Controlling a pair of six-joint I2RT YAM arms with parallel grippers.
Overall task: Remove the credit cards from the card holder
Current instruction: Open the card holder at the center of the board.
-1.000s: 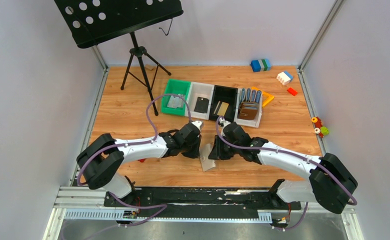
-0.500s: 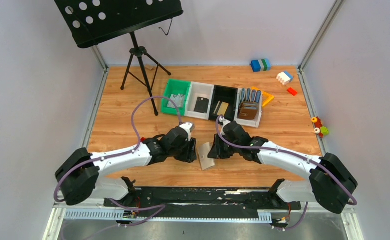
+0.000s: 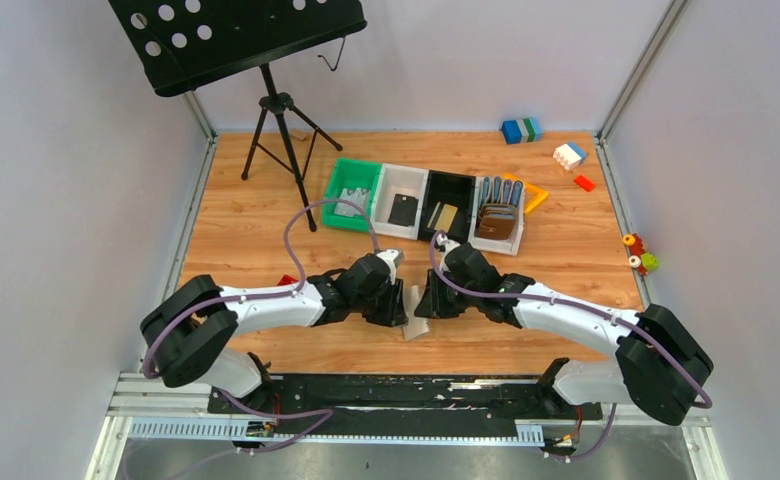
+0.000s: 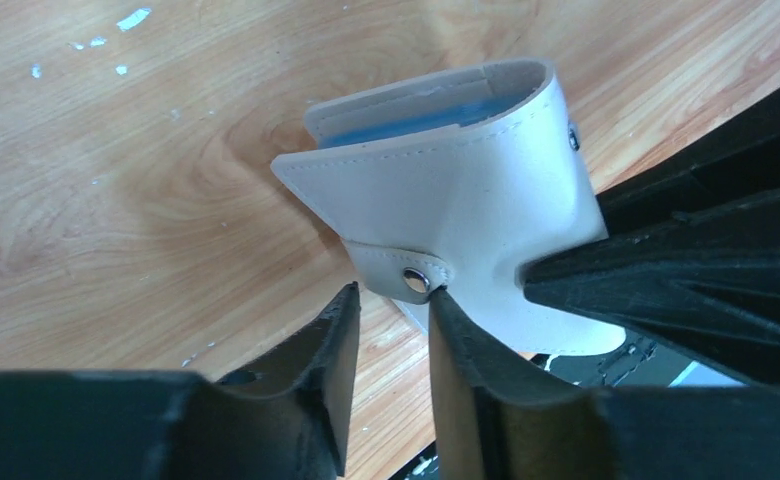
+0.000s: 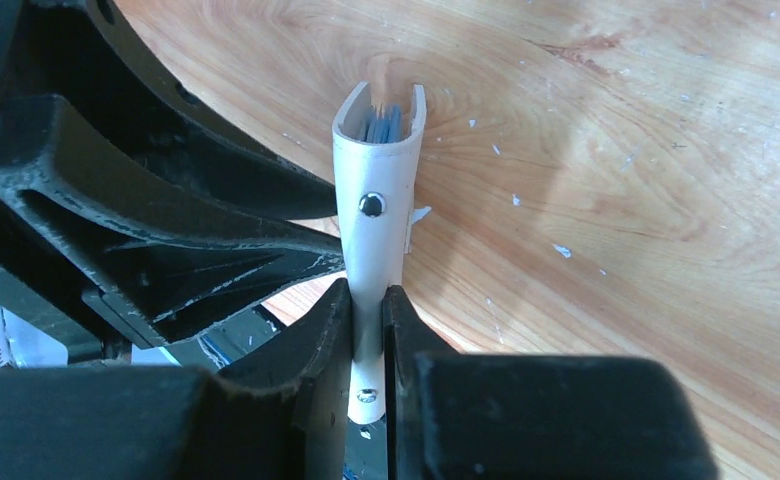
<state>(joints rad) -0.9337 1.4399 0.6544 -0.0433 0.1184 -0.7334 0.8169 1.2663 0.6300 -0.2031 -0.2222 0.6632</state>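
The pale grey-beige card holder (image 3: 416, 312) is held up above the wooden table between my two grippers. My right gripper (image 5: 368, 292) is shut on its folded edge, and it shows folded in a U in the right wrist view (image 5: 376, 170). Blue edges of credit cards (image 5: 384, 122) show inside the fold, also in the left wrist view (image 4: 416, 120). My left gripper (image 4: 394, 294) is open, and its right fingertip touches the holder's snap tab (image 4: 406, 270). A gold-tan card (image 3: 446, 215) lies in the black bin.
A row of bins stands behind the arms: green (image 3: 356, 163), white (image 3: 403, 172), black (image 3: 453, 176), and a white one holding brown wallets (image 3: 496, 220). A music stand (image 3: 281, 140) is at the back left. Toy bricks (image 3: 521, 130) lie at the back right.
My left gripper drew back to the left, then came back in against the card holder's tab. My right gripper has kept hold of the holder, almost still.
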